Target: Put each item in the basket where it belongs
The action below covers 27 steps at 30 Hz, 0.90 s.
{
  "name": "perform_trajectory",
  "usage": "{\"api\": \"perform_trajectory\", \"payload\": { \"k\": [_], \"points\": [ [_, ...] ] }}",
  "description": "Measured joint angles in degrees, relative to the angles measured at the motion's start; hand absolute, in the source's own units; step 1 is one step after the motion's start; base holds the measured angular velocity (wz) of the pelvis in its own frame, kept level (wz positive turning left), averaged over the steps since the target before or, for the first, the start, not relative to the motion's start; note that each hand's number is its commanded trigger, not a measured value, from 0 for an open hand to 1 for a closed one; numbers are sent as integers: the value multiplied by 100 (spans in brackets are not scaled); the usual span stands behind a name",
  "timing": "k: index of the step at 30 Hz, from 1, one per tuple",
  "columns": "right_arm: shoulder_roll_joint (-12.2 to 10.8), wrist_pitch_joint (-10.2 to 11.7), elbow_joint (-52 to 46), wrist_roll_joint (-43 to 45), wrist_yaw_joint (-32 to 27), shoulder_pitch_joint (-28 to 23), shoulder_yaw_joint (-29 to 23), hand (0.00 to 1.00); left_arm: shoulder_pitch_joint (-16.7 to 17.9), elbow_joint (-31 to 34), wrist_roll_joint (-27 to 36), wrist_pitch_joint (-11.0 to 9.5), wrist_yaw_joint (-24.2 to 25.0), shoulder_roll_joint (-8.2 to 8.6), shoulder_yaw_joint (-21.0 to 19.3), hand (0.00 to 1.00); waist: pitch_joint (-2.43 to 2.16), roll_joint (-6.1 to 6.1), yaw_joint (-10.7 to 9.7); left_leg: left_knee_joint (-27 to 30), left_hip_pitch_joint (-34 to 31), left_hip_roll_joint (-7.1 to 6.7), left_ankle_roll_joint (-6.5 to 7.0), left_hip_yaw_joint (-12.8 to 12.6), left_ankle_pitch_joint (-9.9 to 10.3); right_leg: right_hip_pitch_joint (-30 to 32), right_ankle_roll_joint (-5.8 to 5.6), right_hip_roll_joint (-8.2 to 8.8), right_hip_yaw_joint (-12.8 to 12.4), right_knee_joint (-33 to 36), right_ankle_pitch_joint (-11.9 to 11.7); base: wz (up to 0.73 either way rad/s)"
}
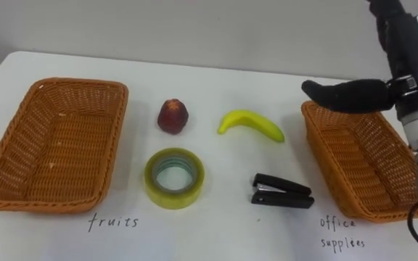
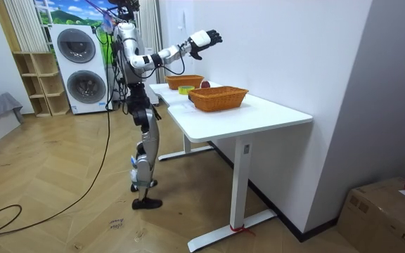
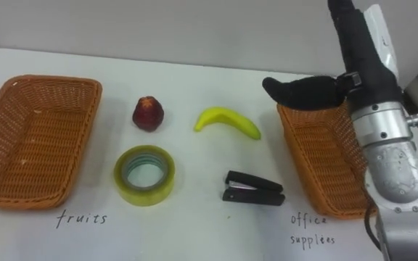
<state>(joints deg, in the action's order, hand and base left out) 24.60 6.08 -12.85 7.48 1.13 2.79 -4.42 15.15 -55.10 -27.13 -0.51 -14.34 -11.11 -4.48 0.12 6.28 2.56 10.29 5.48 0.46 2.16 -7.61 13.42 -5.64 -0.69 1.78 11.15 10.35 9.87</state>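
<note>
On the white table (image 1: 216, 232) lie a red fruit (image 1: 173, 117), a yellow banana (image 1: 251, 125), a roll of clear tape (image 1: 174, 178) and a black stapler (image 1: 281, 192), all between two wicker baskets. The left basket (image 1: 78, 84) and the right basket (image 1: 324, 151) hold nothing. My right hand (image 3: 367, 69) hangs open above the right basket's far left corner, fingers forward and slightly up and thumb (image 1: 347, 95) pointing left. It holds nothing and touches nothing. In the room view that hand (image 2: 204, 39) is raised high over the table.
A handwritten label sits on the table in front of each basket. The table's front edge runs close below the labels, and a wall stands right behind its far edge. In the room view I stand at the table's side, washing machines (image 2: 83, 67) behind me.
</note>
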Motion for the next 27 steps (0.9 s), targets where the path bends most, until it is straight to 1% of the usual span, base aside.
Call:
{"api": "perform_trajectory", "payload": {
  "k": [2,4,5,9,16,20,24,27],
  "points": [
    [0,0,80,150,75,0,44,0,-8,2,-4,-1,35,-12,27,0,5,17,-1,0,0,-3,0,0,0,1,0,1,1,0,0,0],
    [0,-12,137,256,171,-1,107,0,-11,2,-4,-1,120,-50,37,0,24,48,-1,16,-3,-4,0,0,0,7,0,0,1,-1,0,0],
    [0,-19,137,277,194,-1,109,0,-10,2,-4,-1,140,-55,38,0,26,52,-1,20,-6,-4,0,0,0,10,0,0,1,-1,0,0],
    [0,-50,139,356,302,-1,109,0,-9,1,-4,0,171,-67,38,0,23,59,3,23,-13,-7,0,18,0,13,-1,2,2,-5,-1,2],
    [-1,-103,296,408,525,-16,112,0,-25,1,-4,15,293,-97,36,0,6,89,9,36,-36,-13,1,27,0,-1,-1,5,-1,-75,-1,1],
    [-1,-123,296,418,682,-188,128,0,-60,1,-4,18,399,-117,35,0,6,93,70,35,-36,-11,1,27,0,1,-1,5,-1,-74,-1,0],
    [0,-136,297,427,912,-236,317,0,-78,2,-4,18,407,-117,37,0,8,88,77,34,-64,-8,0,25,0,22,0,-1,5,-71,-1,0],
    [-1,-137,297,427,1078,-239,337,0,-118,2,-4,18,407,-117,34,0,8,87,107,38,-91,-8,0,25,0,52,1,-1,3,-64,-2,0]
  ]
}}
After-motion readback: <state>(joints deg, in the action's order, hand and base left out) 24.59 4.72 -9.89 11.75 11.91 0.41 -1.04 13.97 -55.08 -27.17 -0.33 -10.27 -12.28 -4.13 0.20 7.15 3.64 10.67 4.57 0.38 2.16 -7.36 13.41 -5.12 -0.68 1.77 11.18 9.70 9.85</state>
